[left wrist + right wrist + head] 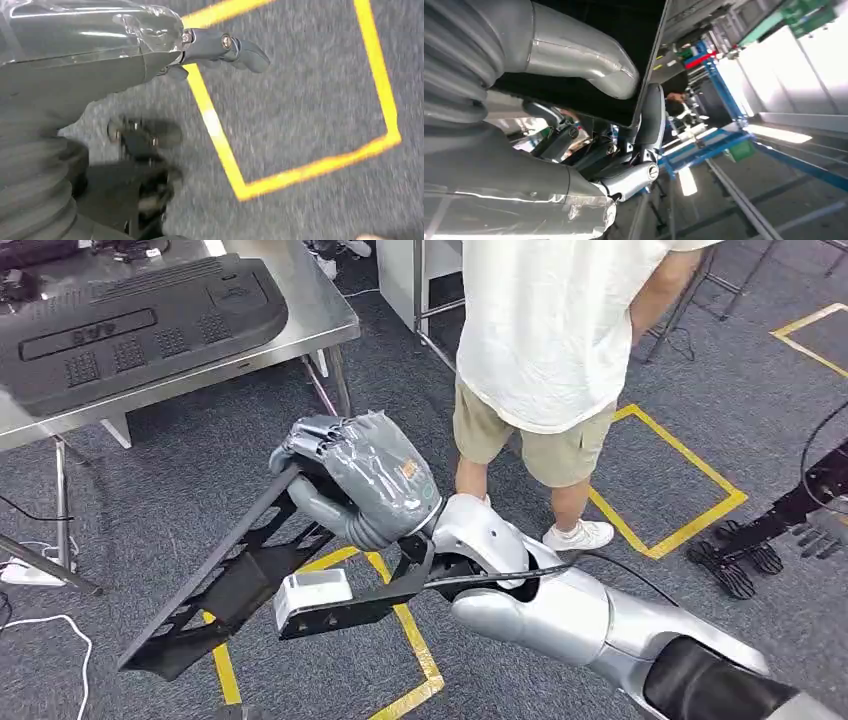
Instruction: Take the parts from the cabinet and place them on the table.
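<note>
Table (330, 315): steel-topped, at upper left of the head view; its near right corner points toward the robot. A large dark moulded panel (130, 325) already lies on it, covering most of the visible top up to the near edge.
Free space on table: a bare steel strip along the right edge and at the near right corner; judged the only open landing spot visible.
Part in hand (215, 585): long flat black plastic frame with cut-outs, carried low over the grey carpet, well apart from the table; one end points down toward the lower left, the other sits in the right hand.
White block (312, 592): small pale piece on the black bracket by the right wrist; likely the wrist camera, cannot confirm.
Right hand (365, 480): closed on the upper edge of the frame; the right wrist view shows the thumb (579, 55) across the panel face and fingers (649, 117) hooked over its edge.
Left hand (220, 47): hangs over the carpet and yellow floor tape; nothing seen in it, fingers apart as far as visible.
Person (555, 330): stands just beyond the right hand, beside the table's right end.
Step (judged): carry to table.
Advice: lift the drooping end above the table edge first; swing clear of the person's legs; set down flat on the bare strip, not on the dark panel.
</note>
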`<action>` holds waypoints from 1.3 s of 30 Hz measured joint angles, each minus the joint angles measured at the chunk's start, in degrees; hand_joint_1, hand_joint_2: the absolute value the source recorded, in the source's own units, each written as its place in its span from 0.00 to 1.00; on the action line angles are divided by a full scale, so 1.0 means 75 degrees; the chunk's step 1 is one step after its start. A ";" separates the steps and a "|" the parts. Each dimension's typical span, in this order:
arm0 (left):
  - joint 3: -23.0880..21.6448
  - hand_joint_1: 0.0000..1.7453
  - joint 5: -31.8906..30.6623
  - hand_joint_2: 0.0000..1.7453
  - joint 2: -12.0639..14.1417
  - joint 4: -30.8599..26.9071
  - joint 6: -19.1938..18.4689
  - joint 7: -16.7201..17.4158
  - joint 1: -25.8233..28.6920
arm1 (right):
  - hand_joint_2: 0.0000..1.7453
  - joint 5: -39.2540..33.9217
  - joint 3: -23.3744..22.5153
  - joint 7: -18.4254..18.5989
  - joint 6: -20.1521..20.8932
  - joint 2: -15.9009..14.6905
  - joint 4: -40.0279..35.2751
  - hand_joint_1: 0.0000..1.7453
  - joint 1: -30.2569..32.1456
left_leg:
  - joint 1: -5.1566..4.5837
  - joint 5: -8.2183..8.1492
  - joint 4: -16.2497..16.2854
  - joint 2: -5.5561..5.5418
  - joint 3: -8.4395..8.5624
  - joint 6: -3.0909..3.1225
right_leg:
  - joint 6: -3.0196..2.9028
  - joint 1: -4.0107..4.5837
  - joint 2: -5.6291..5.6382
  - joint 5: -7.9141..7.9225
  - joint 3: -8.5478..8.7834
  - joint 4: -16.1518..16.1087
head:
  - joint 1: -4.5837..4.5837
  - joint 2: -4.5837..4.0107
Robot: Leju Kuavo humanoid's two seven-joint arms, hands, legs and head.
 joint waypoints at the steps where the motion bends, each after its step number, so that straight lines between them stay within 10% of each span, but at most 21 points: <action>1: 0.0000 0.00 0.0003 1.00 0.0012 0.0000 -0.0014 -0.0008 0.0003 | 1.00 0.0006 0.0003 -0.0003 -0.0006 0.0015 0.0000 1.00 -0.0009 | 0.0007 -0.0047 0.0053 0.0058 0.0018 -0.0029 | -0.0041 -0.0079 -0.0126 0.0032 0.0056 -0.0086 | 0.0009 0.0000; 3: 0.0000 0.00 -0.0003 1.00 0.0012 0.0000 -0.0026 -0.0032 -0.0022 | 1.00 0.0009 0.0015 -0.0023 -0.0012 0.0029 0.0003 1.00 -0.0014 | -0.0044 -0.0454 0.0722 0.0711 -0.0275 -0.0158 | -0.0084 -0.0062 -0.0319 0.0009 0.0137 -0.0117 | -0.0099 0.0000; 6: 0.0000 0.00 0.0000 1.00 0.0012 0.0000 -0.0055 -0.0050 -0.0009 | 1.00 0.0006 0.0047 -0.0026 -0.0012 0.0032 0.0017 1.00 0.0005 | 0.0038 -0.0999 0.2266 0.0903 -0.1085 -0.0273 | -0.0104 -0.0060 -0.0617 -0.0074 0.0202 -0.0111 | -0.0105 0.0000; 9: 0.0000 0.00 0.0003 1.00 0.0026 0.0000 -0.0105 -0.0105 0.0018 | 1.00 0.0003 0.0070 -0.0044 -0.0012 0.0035 0.0020 1.00 0.0001 | 0.0112 -0.0240 0.1250 0.0978 -0.0635 -0.0324 | -0.0053 -0.0099 -0.0854 -0.0168 0.0312 -0.0107 | -0.0108 0.0000; 11: 0.0000 0.00 0.0003 1.00 0.0026 0.0000 -0.0122 -0.0125 0.0010 | 1.00 -0.0006 0.0076 -0.0052 -0.0012 0.0035 0.0020 1.00 -0.0005 | 0.0089 0.0137 0.0005 0.1389 -0.0058 -0.0323 | 0.0043 -0.0096 -0.0990 -0.0265 0.0411 -0.0098 | -0.0117 0.0000; 16: 0.0000 0.00 0.0003 1.00 0.0032 0.0000 -0.0151 -0.0137 0.0028 | 1.00 -0.0018 0.0102 -0.0067 -0.0012 0.0058 0.0020 1.00 -0.0047 | 0.0039 0.0120 -0.0053 0.1062 -0.0016 0.0051 | 0.0280 -0.0079 -0.1128 -0.0368 0.0551 -0.0172 | -0.0114 0.0000; 17: 0.0000 0.00 0.0000 1.00 0.0032 0.0000 -0.0151 -0.0149 0.0023 | 1.00 -0.0018 0.0102 -0.0067 -0.0015 0.0061 0.0023 1.00 -0.0056 | 0.0054 0.0130 -0.0085 0.1021 0.0021 0.0099 | 0.0285 -0.0095 -0.0848 -0.0505 0.0526 0.0027 | -0.0084 0.0000; 21: 0.0003 0.00 -0.0003 1.00 0.0032 0.0000 -0.0204 -0.0149 0.0005 | 1.00 -0.0029 0.0113 -0.0076 -0.0038 0.0049 0.0041 1.00 -0.0041 | -0.0012 0.0093 -0.0079 0.0781 0.0030 0.0231 | 0.0240 -0.0048 -0.0472 -0.1382 -0.0671 0.2211 | 0.0038 0.0000; 23: 0.0003 0.00 -0.0003 1.00 0.0032 0.0000 -0.0236 -0.0149 0.0011 | 1.00 -0.0029 0.0119 -0.0076 -0.0038 0.0047 0.0064 1.00 -0.0024 | -0.0059 0.0077 -0.0070 0.0601 0.0064 0.0250 | 0.0174 -0.0029 -0.0456 -0.0990 -0.0741 0.2065 | 0.0047 0.0000; 25: 0.0003 0.00 -0.0017 1.00 0.0032 0.0000 -0.0294 -0.0151 0.0002 | 1.00 -0.0029 0.0119 -0.0079 -0.0041 0.0044 0.0067 1.00 -0.0033 | -0.0078 0.0051 -0.0056 0.0411 0.0123 0.0247 | 0.0051 0.0009 -0.0328 -0.0164 -0.0222 0.0734 | 0.0055 0.0000; 27: 0.0003 0.00 -0.0035 1.00 0.0032 0.0000 -0.0332 -0.0151 -0.0011 | 1.00 -0.0032 0.0119 -0.0082 -0.0044 0.0047 0.0076 1.00 -0.0037 | -0.0100 0.0026 -0.0022 0.0304 0.0069 0.0201 | -0.0008 -0.0003 0.0174 -0.0027 0.0012 0.0057 | 0.0025 0.0000; 31: 0.0000 0.00 -0.0058 1.00 0.0044 0.0000 -0.0355 -0.0149 0.0002 | 1.00 -0.0038 0.0119 -0.0079 -0.0049 0.0052 0.0079 1.00 -0.0056 | -0.0059 0.0035 -0.0036 0.0037 0.0009 0.0013 | -0.0056 -0.0044 -0.0065 0.0009 0.0109 -0.0148 | 0.0032 0.0000; 34: 0.0000 0.00 -0.0058 1.00 0.0064 0.0000 -0.0361 -0.0151 -0.0026 | 1.00 -0.0035 0.0122 -0.0084 -0.0064 0.0055 0.0082 1.00 -0.0068 | -0.0059 -0.0540 0.0943 0.0752 -0.0378 -0.0108 | -0.0129 -0.0050 -0.0362 -0.0014 0.0226 -0.0199 | -0.0067 0.0000; 36: 0.0000 0.00 -0.0055 1.00 0.0064 0.0000 -0.0364 -0.0151 -0.0025 | 1.00 -0.0038 0.0122 -0.0084 -0.0061 0.0055 0.0087 1.00 -0.0052 | 0.0019 -0.0989 0.2109 0.0868 -0.0979 -0.0191 | -0.0145 -0.0049 -0.0557 -0.0060 0.0258 -0.0197 | -0.0073 0.0000; 39: 0.0000 0.00 -0.0052 1.00 0.0073 0.0000 -0.0364 -0.0151 0.0002 | 1.00 -0.0038 0.0125 -0.0084 -0.0064 0.0055 0.0090 1.00 -0.0045 | 0.0128 -0.0470 0.1685 0.0951 -0.0835 -0.0287 | -0.0087 -0.0095 -0.0798 -0.0144 0.0336 -0.0187 | -0.0076 0.0000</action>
